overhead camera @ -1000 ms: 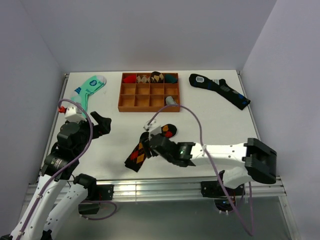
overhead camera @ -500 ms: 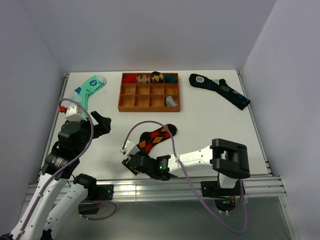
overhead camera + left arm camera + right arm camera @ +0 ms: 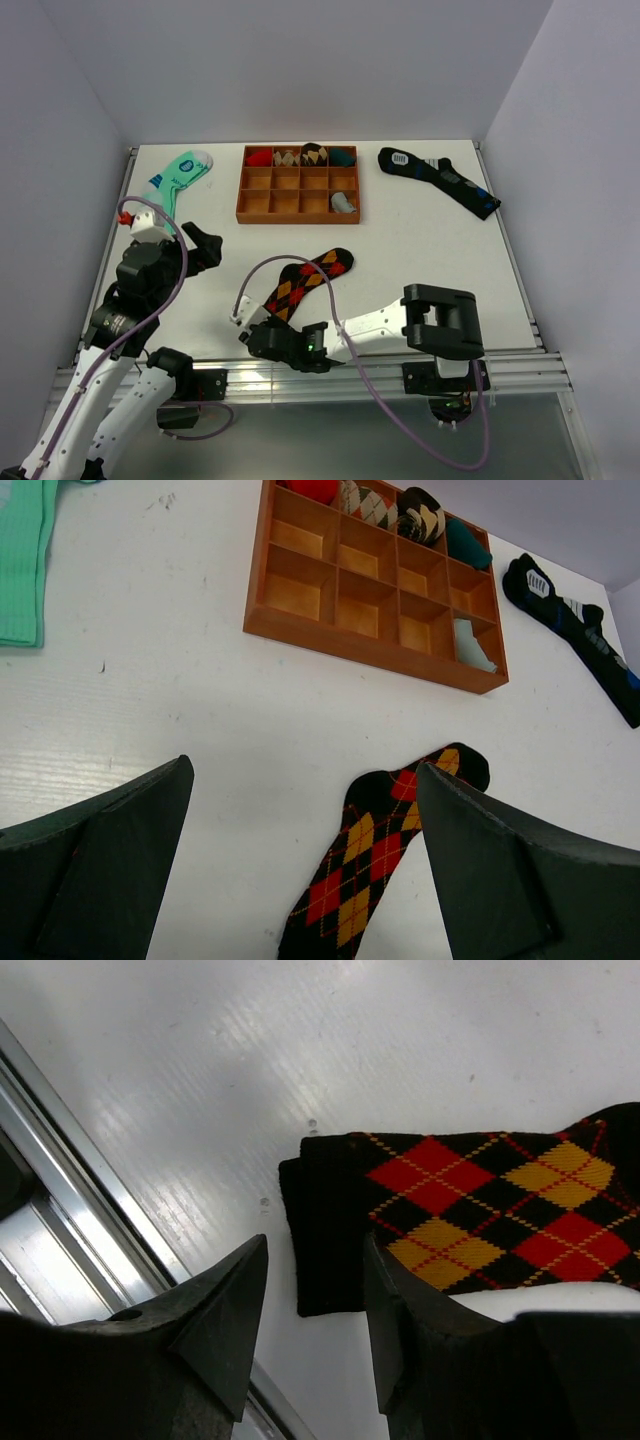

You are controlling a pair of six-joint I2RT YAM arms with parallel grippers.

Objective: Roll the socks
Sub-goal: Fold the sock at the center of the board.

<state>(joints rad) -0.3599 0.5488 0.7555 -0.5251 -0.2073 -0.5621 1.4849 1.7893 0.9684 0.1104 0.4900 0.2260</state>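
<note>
Half-narrowed, hovered right fingers over the argyle sock cuff at 6 o'clock on the desk; held left fingers wide, empty, at 9 o'clock

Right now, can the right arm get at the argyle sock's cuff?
Probably yes. Its fingers stand apart right over the cuff end of the sock, with bare table around it and nothing in between.

Lab; plain white-walled robot table
</note>
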